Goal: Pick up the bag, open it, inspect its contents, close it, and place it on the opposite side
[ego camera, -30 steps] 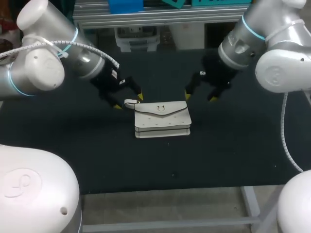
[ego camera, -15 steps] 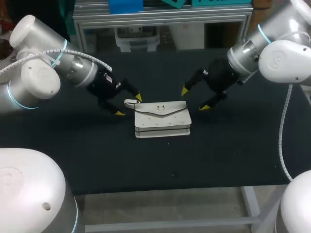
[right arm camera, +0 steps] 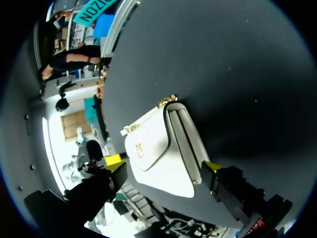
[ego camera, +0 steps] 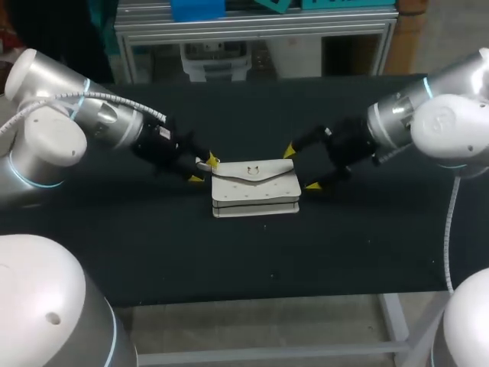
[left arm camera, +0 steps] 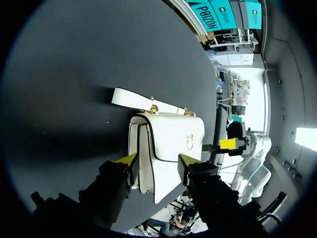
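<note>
- Two ends of the white leather flap bag are flanked: the left gripper and right gripper are held spread, nothing pinched.
- The bag is left flat and shut mid black table; every step is judged outstanding.

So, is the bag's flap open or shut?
Shut: the white leather handbag has its flap folded flat over the front, no interior showing in any view.
</note>
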Tool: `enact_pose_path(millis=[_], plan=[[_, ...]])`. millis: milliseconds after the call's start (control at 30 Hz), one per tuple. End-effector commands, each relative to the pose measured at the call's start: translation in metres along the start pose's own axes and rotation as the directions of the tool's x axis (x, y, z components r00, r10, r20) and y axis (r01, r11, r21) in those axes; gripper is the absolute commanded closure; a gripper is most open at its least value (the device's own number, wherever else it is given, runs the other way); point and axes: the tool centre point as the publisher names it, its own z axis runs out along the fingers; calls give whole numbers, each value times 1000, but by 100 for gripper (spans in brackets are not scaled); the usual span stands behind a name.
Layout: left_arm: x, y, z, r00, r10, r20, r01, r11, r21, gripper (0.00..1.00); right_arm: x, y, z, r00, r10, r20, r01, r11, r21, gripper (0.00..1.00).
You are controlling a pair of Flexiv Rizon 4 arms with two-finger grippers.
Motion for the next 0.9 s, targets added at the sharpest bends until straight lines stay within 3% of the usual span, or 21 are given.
enact_pose_path(millis=[33, 133, 233, 267, 333, 433, 533, 633, 733, 833, 900], plan=[[-2, -1, 7, 999, 5, -36, -6, 1000, -11, 55, -4, 2, 10, 998, -11, -65, 11, 1000, 3, 12], [-2, -1, 10, 999, 7, -45, -8, 1000, -20, 54, -3, 5, 13, 996, -33, -82, 33, 999, 2, 26], [-1, -1, 11, 999, 11, -52, -12, 1000, -26, 54, -1, 11, 13, 993, -59, -99, 58, 998, -12, 30], [-1, -1, 12, 998, 13, -54, -15, 1000, -28, 54, 0, 13, 14, 991, -66, -113, 66, 998, -9, 37], [-1, -1, 14, 998, 14, -56, -15, 999, -31, 54, 0, 18, 16, 991, -71, -116, 71, 997, -10, 42], [-1, -2, 17, 998, 13, -60, -15, 999, -36, 54, -1, 24, 20, 989, -78, -127, 78, 997, -5, 40], [-1, -4, 19, 998, 8, -64, -10, 999, -39, 55, -2, 29, 24, 987, -83, -139, 84, 997, 0, 47], [0, -5, 21, 997, 0, -77, -3, 999, -42, 59, -2, 32, 28, 986, -84, -144, 87, 996, 10, 46], [1, -6, 23, 996, -2, -87, -2, 999, -45, 65, -3, 34, 31, 986, -85, -144, 88, 996, 16, 53], [1, -7, 27, 996, -3, -90, -1, 999, -48, 65, -4, 36, 33, 985, -85, -148, 89, 996, 23, 62], [0, -8, 30, 996, -10, -86, 6, 999, -48, 68, -5, 36, 35, 985, -85, -151, 90, 996, 26, 75]])
